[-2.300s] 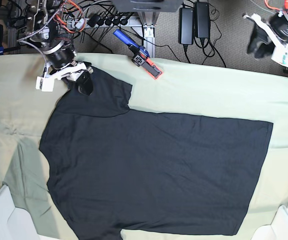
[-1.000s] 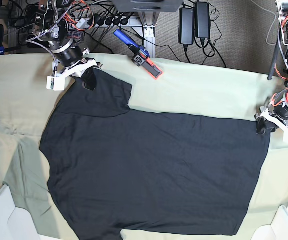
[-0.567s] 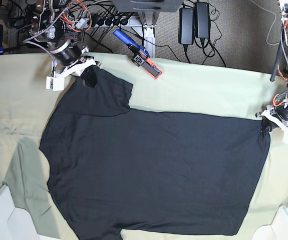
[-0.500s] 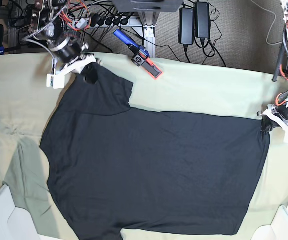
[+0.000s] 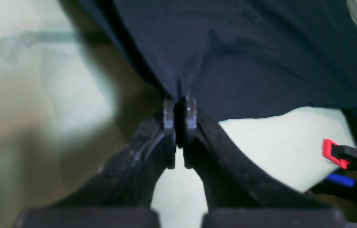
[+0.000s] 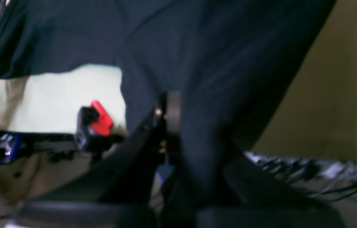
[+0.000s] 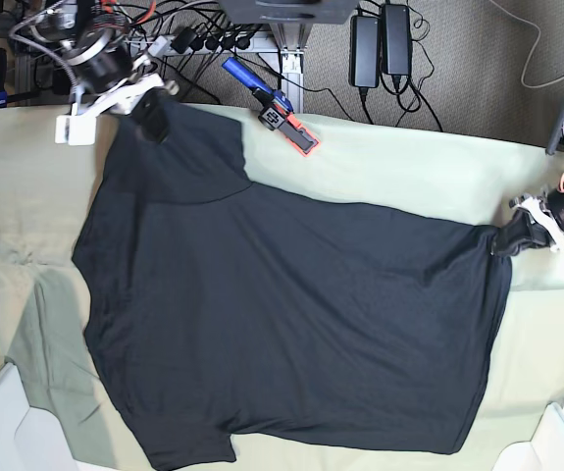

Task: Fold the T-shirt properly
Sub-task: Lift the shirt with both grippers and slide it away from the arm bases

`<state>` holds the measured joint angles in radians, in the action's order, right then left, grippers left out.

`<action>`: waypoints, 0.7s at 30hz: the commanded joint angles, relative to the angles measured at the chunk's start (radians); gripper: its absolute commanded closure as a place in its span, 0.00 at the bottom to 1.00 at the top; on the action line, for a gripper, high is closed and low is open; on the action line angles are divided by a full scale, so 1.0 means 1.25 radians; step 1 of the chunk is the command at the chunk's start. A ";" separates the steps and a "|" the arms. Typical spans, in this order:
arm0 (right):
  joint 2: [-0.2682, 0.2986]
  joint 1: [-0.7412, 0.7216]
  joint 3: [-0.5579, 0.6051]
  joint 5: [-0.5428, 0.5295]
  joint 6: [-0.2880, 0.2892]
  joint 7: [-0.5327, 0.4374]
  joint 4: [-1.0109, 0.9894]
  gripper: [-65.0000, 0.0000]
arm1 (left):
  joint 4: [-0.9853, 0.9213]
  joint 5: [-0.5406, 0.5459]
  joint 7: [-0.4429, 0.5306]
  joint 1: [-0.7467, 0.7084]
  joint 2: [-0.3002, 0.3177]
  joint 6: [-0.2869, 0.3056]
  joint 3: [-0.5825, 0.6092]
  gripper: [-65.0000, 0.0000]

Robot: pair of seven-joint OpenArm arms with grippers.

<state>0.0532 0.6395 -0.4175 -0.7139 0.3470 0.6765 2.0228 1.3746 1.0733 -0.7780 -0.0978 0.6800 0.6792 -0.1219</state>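
Gripping opposite ends of the black short-sleeved cloth T-shirt (image 7: 282, 314), both tools are clamped shut on fabric: the left tool (image 7: 523, 228) pinches the far hem corner, the right tool (image 7: 152, 110) pinches the far sleeve. The shirt lies plain side up, spread across the pale green cloth-covered bench (image 7: 409, 177), its held corners pulled taut into points and lifted, the rest flat on the cloth. In the left wrist view only a thin bite of cloth sits between the pads (image 5: 190, 109); judged a shallow hold, so it could slip out if the arms pull apart harder. Uneven lifting could drag the body sideways and bunch it, spoiling the fold line. A blue and orange clamp (image 7: 274, 108) on the bench's far edge lies near the sleeve; cloth swung that way might snag.
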 commanded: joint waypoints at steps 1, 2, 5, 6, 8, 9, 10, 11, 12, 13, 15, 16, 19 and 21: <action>0.018 -0.002 -0.006 -0.007 0.055 -0.018 0.016 1.00 | 0.012 0.009 0.015 0.026 0.022 0.015 -0.009 1.00; 0.031 -0.009 -0.006 -0.007 0.055 -0.023 0.016 1.00 | 0.012 0.004 0.015 0.038 0.022 0.015 -0.009 1.00; 0.061 -0.040 -0.006 -0.002 0.055 -0.023 0.016 1.00 | 0.012 -0.002 0.020 0.074 0.021 0.015 -0.009 1.00; 0.069 -0.051 -0.006 -0.002 0.055 -0.023 0.016 1.00 | 0.012 -0.011 0.028 0.083 0.021 0.015 -0.009 1.00; 0.084 -0.079 -0.006 -0.004 0.055 -0.023 0.016 1.00 | 0.011 -0.047 0.045 0.097 0.019 0.015 -0.009 1.00; 0.092 -0.096 -0.006 -0.004 0.055 -0.023 0.016 1.00 | 0.011 -0.063 0.048 0.104 0.016 0.015 -0.009 1.00; 0.099 -0.117 -0.006 -0.003 0.055 -0.023 0.015 1.00 | 0.011 -0.077 0.051 0.107 0.014 0.015 -0.008 1.00; 0.107 -0.138 -0.006 -0.003 0.055 -0.023 0.012 1.00 | 0.011 -0.086 0.062 0.108 0.012 0.015 -0.007 1.00; 0.115 -0.160 -0.006 0.000 0.056 -0.023 0.007 1.00 | 0.011 -0.094 0.071 0.107 0.012 0.015 -0.007 1.00; 0.123 -0.183 -0.004 0.000 0.056 -0.023 -0.002 1.00 | 0.011 -0.107 0.078 0.107 0.012 0.015 -0.007 1.00; 0.140 -0.229 0.001 0.003 0.056 -0.023 -0.030 1.00 | 0.010 -0.139 0.093 0.107 0.013 0.015 -0.007 1.00; 0.150 -0.252 0.007 0.004 0.057 -0.023 -0.049 1.00 | 0.007 -0.149 0.101 0.107 0.013 0.015 -0.007 1.00; 0.172 -0.317 0.029 0.024 0.056 -0.023 -0.105 1.00 | -0.025 -0.150 0.125 0.113 0.012 0.015 -0.006 1.00; 0.187 -0.356 0.045 0.033 0.056 -0.023 -0.140 1.00 | -0.064 -0.154 0.140 0.138 0.008 0.015 0.005 1.00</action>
<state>0.2707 0.2058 -0.3557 -0.6651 0.3546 0.6739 1.8313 1.2789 0.8680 -0.6289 0.0513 0.6678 0.6819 -0.1078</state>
